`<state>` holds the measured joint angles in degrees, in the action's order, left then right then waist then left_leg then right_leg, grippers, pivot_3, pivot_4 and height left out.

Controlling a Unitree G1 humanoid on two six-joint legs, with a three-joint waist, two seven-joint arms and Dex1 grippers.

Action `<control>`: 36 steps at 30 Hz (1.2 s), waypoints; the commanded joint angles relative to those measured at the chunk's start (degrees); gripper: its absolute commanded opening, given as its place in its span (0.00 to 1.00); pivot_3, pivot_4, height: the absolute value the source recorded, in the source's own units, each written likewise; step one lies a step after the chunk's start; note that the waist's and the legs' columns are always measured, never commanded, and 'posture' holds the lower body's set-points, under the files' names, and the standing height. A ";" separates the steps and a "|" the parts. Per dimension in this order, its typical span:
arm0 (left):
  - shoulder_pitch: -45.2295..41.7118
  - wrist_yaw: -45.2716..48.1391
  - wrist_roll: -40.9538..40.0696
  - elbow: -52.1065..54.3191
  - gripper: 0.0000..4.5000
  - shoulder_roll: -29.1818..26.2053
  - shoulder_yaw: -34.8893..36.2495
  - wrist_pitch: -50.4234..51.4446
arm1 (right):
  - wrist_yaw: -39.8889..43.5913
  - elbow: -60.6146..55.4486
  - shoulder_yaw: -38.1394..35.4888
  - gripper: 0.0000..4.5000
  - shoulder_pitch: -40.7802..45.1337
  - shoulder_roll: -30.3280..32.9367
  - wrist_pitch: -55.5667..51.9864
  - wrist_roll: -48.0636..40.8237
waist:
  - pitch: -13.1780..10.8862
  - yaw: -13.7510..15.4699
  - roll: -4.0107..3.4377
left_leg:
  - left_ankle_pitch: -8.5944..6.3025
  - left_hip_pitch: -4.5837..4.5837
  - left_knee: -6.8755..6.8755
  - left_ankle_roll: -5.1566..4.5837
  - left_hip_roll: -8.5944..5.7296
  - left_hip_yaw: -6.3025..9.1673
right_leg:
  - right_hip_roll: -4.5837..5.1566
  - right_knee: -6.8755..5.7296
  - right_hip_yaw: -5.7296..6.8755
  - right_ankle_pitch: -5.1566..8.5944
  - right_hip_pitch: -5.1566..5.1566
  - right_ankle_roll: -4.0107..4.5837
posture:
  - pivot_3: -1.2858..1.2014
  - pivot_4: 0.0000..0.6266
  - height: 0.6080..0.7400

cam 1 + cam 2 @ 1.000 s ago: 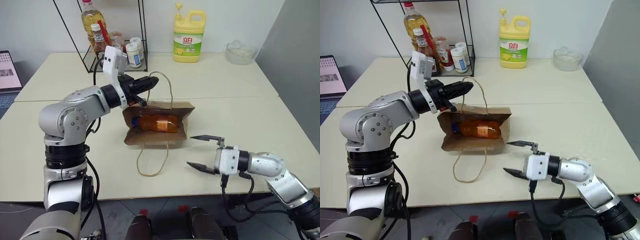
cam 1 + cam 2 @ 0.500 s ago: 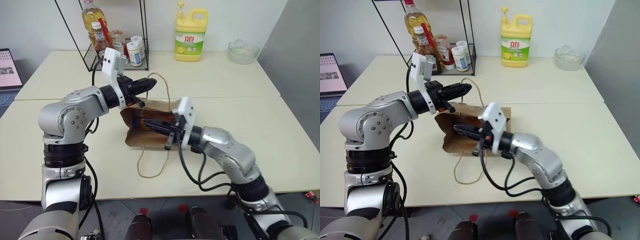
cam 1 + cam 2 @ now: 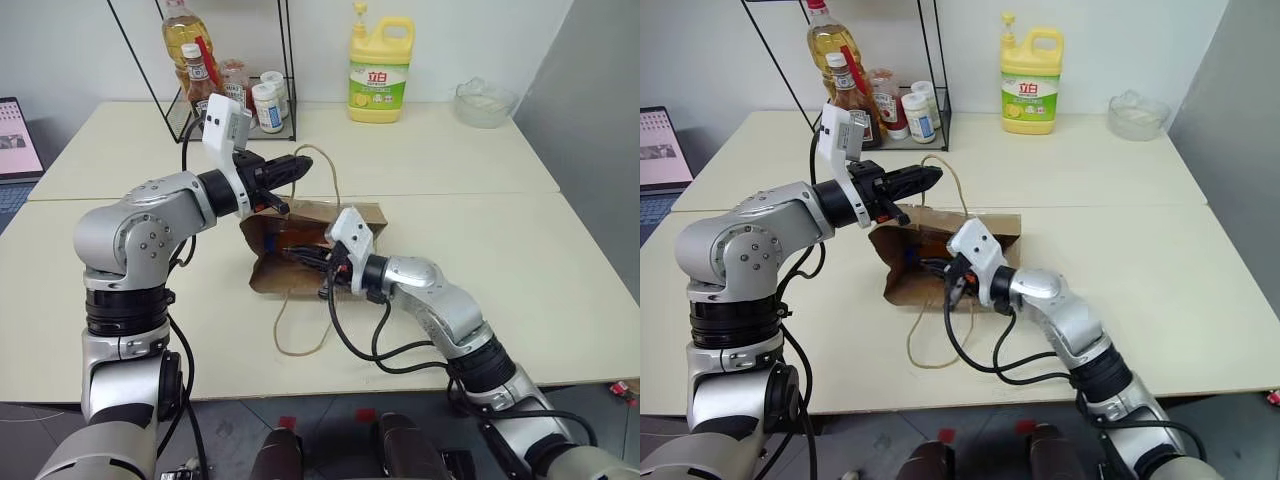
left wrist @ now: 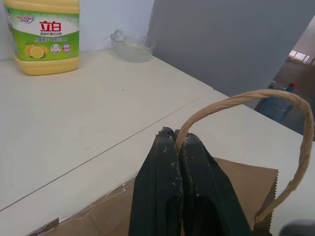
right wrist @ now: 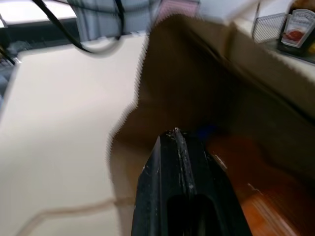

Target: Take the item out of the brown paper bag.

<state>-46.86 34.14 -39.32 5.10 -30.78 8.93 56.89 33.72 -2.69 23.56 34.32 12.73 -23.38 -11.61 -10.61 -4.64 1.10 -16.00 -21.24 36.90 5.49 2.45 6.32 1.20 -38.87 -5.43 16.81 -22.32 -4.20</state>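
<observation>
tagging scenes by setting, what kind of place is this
Probably a lab or office set up as a mock kitchen: pale tables pushed together, a wire rack of oil and sauce bottles, a yellow dish soap jug, and a laptop at the edge.

A cream table point(image 3: 480, 250), jointed in sections, is seen. The brown paper bag point(image 3: 268, 275) lies on it near the middle, one loop handle point(image 3: 300, 330) trailing flat. A yellow detergent jug point(image 3: 378, 68), a clear glass bowl point(image 3: 484, 102) and a black wire rack point(image 3: 285, 95) stand along the far edge.
</observation>
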 commanded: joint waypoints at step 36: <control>0.98 -0.33 -0.41 2.81 0.00 1.75 -0.15 -1.83 | -2.74 20.70 11.47 0.85 9.22 4.73 16.65 41.79 | 0.00 -0.01 0.01 | 0.02 0.06 0.01 0.04 0.00 -0.01 | 0.02 0.00 -0.01 0.00 0.06 0.00 | 0.52 0.24 1.00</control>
<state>-45.19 34.16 -39.15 5.93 -29.02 8.08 55.64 30.00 16.49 35.44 44.26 16.97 -6.79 29.72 -10.61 -4.65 1.11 -15.97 -21.17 36.91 5.54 2.45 6.31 1.22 -38.87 -5.45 16.81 -22.26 -4.20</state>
